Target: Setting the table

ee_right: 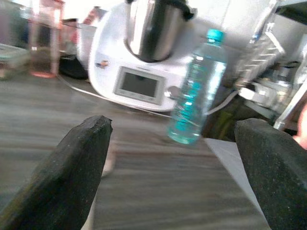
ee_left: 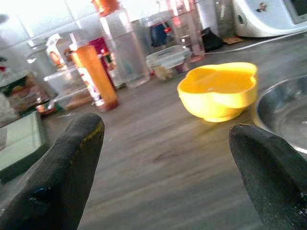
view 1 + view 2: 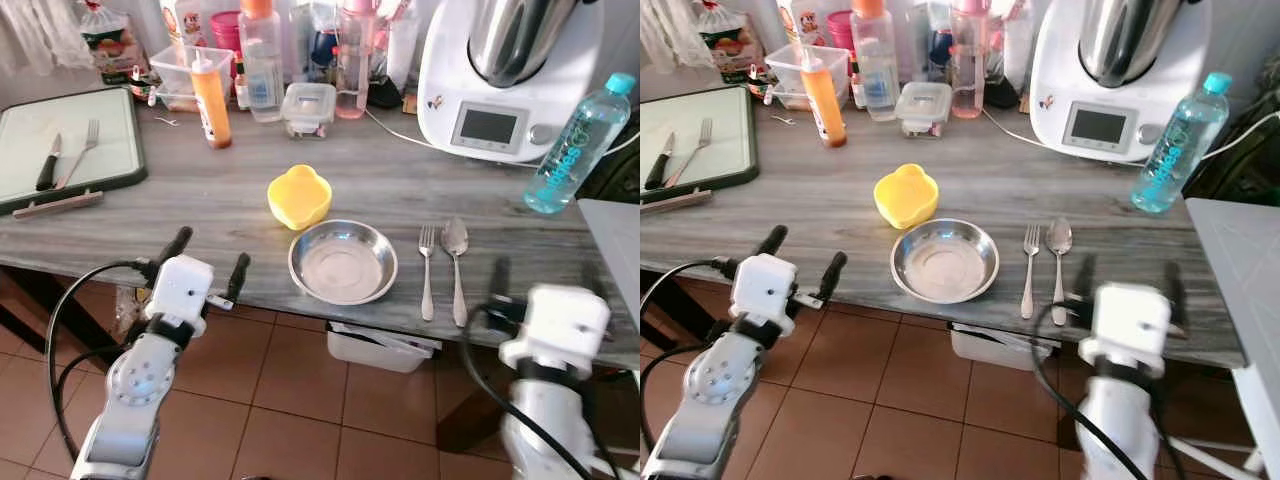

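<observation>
Looking down from the head camera: grey wood-grain table (image 3: 200, 190), steel bowl (image 3: 343, 262) near its front edge, yellow bowl (image 3: 299, 196) touching or just beside it on the far-left side. Fork (image 3: 427, 270) and spoon (image 3: 456, 266) lie side by side just right of the steel bowl, handles toward the near edge. Left gripper (image 3: 207, 262) hovers at the near edge, left of the steel bowl, jaws apart, holding nothing. Right gripper (image 3: 545, 280) sits at the near edge right of the spoon, blurred, fingers spread and empty. Far left: green-rimmed tray (image 3: 60, 150) with a knife (image 3: 48, 162) and second fork (image 3: 80, 152). Far side: orange squeeze bottle (image 3: 211, 98), lidded container (image 3: 308, 107), white kitchen machine (image 3: 505, 75), blue water bottle (image 3: 578, 146) at right.

Left wrist view: both black fingers (image 2: 62, 177) wide apart, yellow bowl between them farther off, steel bowl rim beside it.

Right wrist view: fingers (image 1: 72, 167) wide apart, water bottle and kitchen machine beyond.
</observation>
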{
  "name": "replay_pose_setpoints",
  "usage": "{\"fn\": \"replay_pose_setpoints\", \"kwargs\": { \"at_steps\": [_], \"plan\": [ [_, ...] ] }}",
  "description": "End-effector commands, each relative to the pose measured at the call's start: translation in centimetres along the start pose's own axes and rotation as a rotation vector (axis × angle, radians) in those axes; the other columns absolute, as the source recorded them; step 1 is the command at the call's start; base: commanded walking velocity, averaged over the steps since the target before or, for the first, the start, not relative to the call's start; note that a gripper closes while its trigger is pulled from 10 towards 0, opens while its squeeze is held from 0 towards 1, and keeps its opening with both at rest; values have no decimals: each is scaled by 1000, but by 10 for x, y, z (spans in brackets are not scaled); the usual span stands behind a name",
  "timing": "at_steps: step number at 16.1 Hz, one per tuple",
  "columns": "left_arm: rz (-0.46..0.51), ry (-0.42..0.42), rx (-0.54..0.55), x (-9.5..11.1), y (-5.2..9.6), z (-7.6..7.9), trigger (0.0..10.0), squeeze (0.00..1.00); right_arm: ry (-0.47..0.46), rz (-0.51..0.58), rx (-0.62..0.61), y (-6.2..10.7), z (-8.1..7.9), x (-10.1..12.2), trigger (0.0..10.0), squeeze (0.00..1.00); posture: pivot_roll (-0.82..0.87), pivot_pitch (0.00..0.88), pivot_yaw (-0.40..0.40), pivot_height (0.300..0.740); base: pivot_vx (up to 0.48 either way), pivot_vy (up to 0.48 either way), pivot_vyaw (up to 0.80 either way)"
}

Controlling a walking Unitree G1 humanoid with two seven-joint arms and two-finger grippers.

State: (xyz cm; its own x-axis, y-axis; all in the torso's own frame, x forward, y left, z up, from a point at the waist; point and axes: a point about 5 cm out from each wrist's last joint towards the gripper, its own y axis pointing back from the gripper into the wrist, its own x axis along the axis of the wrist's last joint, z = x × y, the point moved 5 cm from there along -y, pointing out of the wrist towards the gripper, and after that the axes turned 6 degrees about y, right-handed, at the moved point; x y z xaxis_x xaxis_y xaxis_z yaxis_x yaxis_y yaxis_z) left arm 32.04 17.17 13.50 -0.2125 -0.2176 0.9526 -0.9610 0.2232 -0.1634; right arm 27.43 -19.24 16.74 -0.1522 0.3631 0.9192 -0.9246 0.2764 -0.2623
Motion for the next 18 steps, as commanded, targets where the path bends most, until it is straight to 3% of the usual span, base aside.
{"fn": "replay_pose_setpoints", "kwargs": {
  "at_steps": [1, 4, 8, 14, 18],
  "plan": [
    [19, -26, 51, 4, 0, -6, 10000, 0, 6, 27, 35, -8, -4, 4, 10000, 63, 170, 72, -51, 740, 0, 0, 0],
    [17, 1, 95, 8, -5, -10, 10000, 0, 12, 29, 45, -15, 1, 2, 10000, 63, 183, 93, -75, 740, 0, 0, 0],
    [38, -23, 121, 11, -13, 0, 10000, 0, 37, 22, 39, -15, 15, -5, 10000, 59, 178, 84, -88, 740, 0, 0, 0],
    [19, -46, 160, 8, -10, -8, 10000, 0, -9, 30, 94, -20, -7, -4, 10000, 63, 222, 79, -80, 740, 0, 0, 0],
    [50, -49, 115, 19, -31, -1, 10000, 0, -15, 31, 52, -19, -3, -3, 10000, 67, 189, 66, -51, 740, 0, 0, 0]
  ]
}}
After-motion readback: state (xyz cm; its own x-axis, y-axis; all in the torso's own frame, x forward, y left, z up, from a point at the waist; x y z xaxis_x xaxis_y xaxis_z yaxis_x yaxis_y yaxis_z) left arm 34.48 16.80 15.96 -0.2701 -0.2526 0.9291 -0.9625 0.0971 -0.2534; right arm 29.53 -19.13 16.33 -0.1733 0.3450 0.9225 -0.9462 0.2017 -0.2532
